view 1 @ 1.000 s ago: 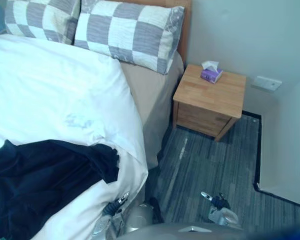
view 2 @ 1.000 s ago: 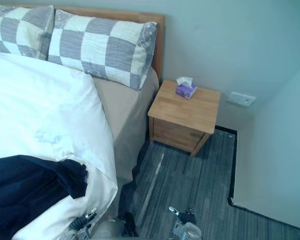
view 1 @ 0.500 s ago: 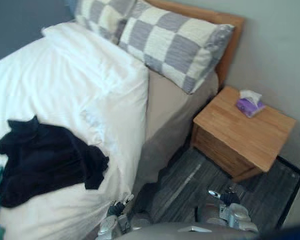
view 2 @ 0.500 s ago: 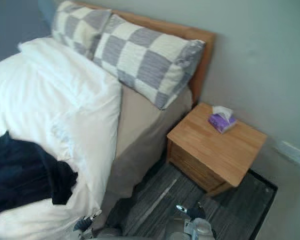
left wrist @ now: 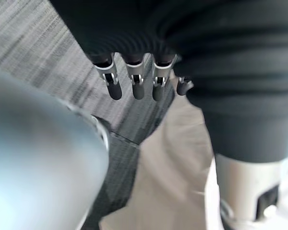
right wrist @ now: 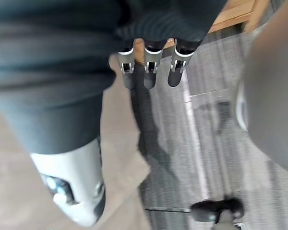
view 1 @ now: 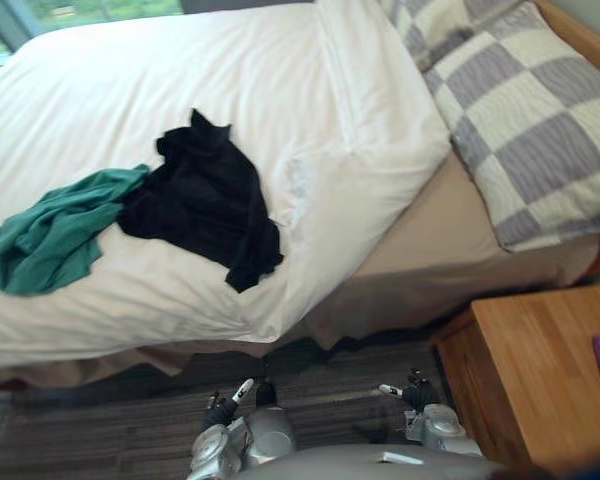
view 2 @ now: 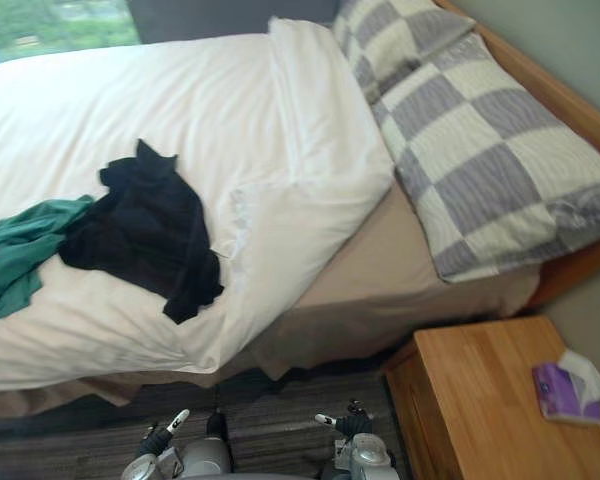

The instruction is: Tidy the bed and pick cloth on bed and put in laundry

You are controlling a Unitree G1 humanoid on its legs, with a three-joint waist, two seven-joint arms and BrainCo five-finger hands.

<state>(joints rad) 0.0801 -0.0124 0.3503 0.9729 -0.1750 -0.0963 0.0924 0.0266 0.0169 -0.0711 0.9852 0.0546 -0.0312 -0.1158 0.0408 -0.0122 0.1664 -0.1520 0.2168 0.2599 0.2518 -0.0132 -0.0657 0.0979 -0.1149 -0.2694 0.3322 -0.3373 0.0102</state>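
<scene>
Left hand: hangs low beside the bed over the grey striped floor, fingers straight and loose, nothing in them, touching nothing.
Right hand: also down by the floor, fingers relaxed and apart from the thumb, empty.
Black cloth: lies crumpled on the white duvet, near the bed's near edge, well apart from both hands.
Green cloth: bunched on the duvet just beside the black cloth, touching it; where they meet, the black one seems to lie over its edge.
Pillows: two checked grey-and-cream ones at the wooden headboard, the farther one cut off by the frame.
Beige sheet: bare between duvet and pillows, duvet corner folded back.
Nightstand: wooden, beside the bed head, partly out of frame.
Tissue box: purple, on the nightstand's far corner.
</scene>
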